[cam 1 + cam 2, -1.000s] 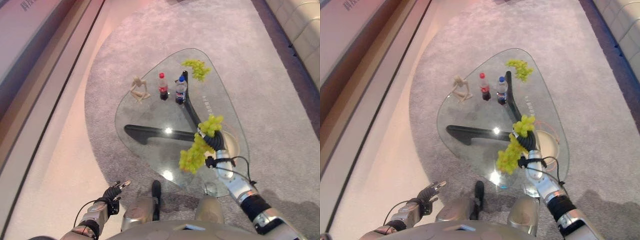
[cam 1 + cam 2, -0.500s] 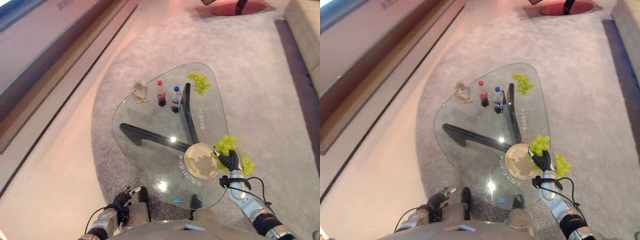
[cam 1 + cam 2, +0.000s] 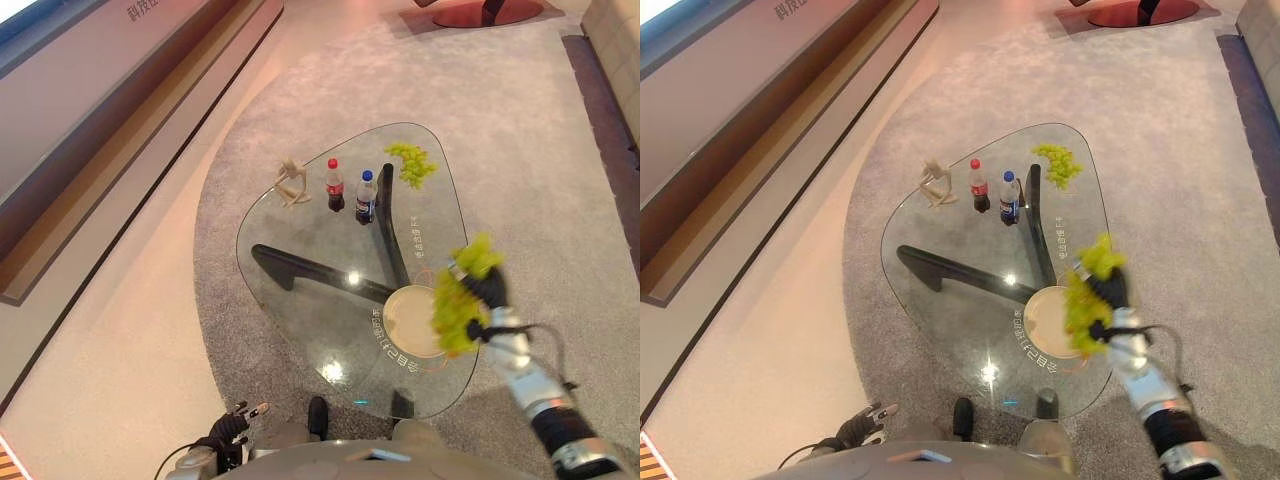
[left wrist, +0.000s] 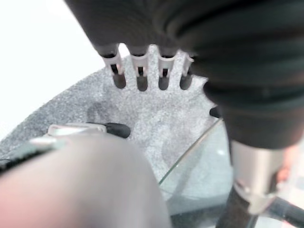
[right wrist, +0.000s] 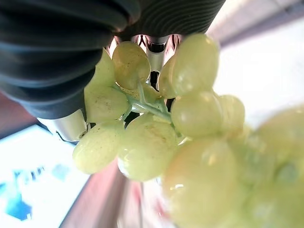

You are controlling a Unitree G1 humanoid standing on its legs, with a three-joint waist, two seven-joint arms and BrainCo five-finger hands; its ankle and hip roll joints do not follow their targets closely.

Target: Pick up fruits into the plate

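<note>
My right hand point(image 3: 491, 291) is shut on a bunch of green grapes point(image 3: 458, 303), which hangs above the right rim of the cream plate point(image 3: 408, 322) on the near end of the glass table point(image 3: 300, 235). From the right wrist, the grapes point(image 5: 156, 123) press against the palm and their stem runs between the curled fingers. A second bunch of green grapes point(image 3: 412, 163) lies at the table's far end. My left hand point(image 3: 228, 430) hangs low beside the table's near left edge, fingers point(image 4: 140, 76) relaxed and holding nothing.
A red-capped cola bottle point(image 3: 335, 185) and a blue-capped bottle point(image 3: 366, 197) stand upright at the table's far middle, with a small wooden figure point(image 3: 291, 182) to their left. Grey carpet point(image 3: 520, 130) surrounds the table; a low wooden ledge point(image 3: 110, 130) runs along the left.
The camera has shifted. My right hand has risen with the grapes, and the bunch now hangs over the plate's right rim instead of outside it. The left hand stays low.
</note>
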